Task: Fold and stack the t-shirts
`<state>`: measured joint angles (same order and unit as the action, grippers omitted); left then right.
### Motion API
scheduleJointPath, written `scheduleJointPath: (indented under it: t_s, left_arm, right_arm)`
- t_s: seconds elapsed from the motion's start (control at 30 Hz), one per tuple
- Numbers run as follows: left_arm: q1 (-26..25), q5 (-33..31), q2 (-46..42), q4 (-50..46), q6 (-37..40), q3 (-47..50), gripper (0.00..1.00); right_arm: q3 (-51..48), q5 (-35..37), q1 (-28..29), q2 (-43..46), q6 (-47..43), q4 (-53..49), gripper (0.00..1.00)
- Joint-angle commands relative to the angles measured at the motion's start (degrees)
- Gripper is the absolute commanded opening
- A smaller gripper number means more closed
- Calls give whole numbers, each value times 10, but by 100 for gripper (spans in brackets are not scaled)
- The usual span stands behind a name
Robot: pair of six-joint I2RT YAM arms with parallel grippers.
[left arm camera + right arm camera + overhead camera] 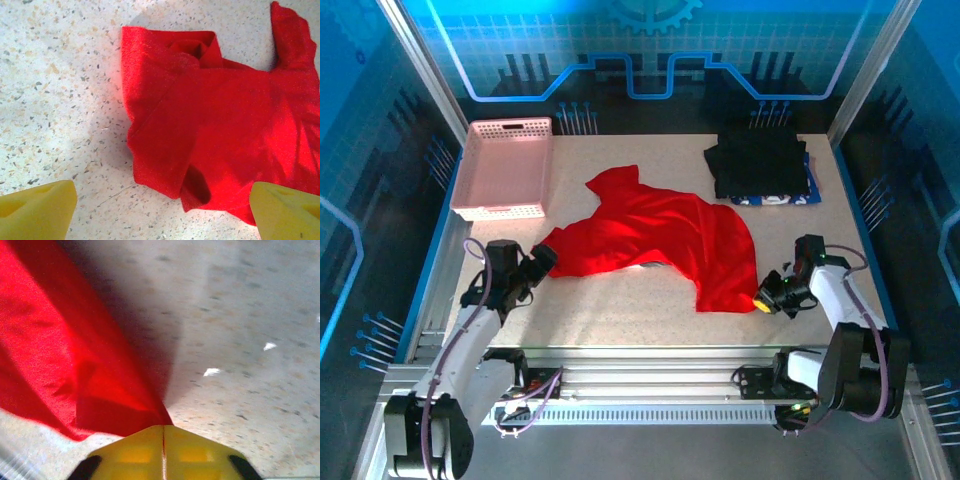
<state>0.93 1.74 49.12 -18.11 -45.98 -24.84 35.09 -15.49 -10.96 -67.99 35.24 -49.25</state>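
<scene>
The bright red cloth t-shirt [660, 240] lies crumpled, unfolded, on the speckled surface [620, 310]; black and navy folded shirts [760, 165] sit stacked far right. We judge folding barely begun: our right pincer [765, 295] clenches its corner, our left pincer [542, 258] gapes beside a sleeve

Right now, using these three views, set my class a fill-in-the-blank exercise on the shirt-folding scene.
The t-shirt pinched by the right end effector is coloured ____. The left end effector has its jaws ____. The pink basket sits at the far ____ corner of the table. The folded dark shirts lie at its far ____ corner.
Missing words: red; open; left; right.
</scene>
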Motion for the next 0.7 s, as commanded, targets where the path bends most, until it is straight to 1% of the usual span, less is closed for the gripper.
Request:
scheduleJointPath:
  t_s: [0.0,0.07,0.17,0.23,0.3,0.43,0.57,0.67]
  left_arm:
    - [4,-3,0,1,4,13,90]
    - [4,1,2,4,4,13,90]
    - [4,4,5,6,6,13,90]
    - [4,4,5,8,8,13,90]
    - [4,5,6,14,9,15,90]
    - [4,20,9,36,16,15,90]
    - [4,29,11,43,23,5,90]
    - [4,27,11,40,22,-3,90]
  right_arm:
    - [0,52,-9,18,38,-11,31]
    - [0,36,-9,30,52,-20,43]
    - [-8,9,-8,70,83,-33,50]
    - [-22,-4,-7,98,101,-25,52]
    - [-36,-9,-8,97,110,-17,53]
    - [-57,-44,-8,46,117,37,52]
    - [-53,-48,-6,12,123,78,52]
    - [-52,-32,-6,-25,117,93,49]
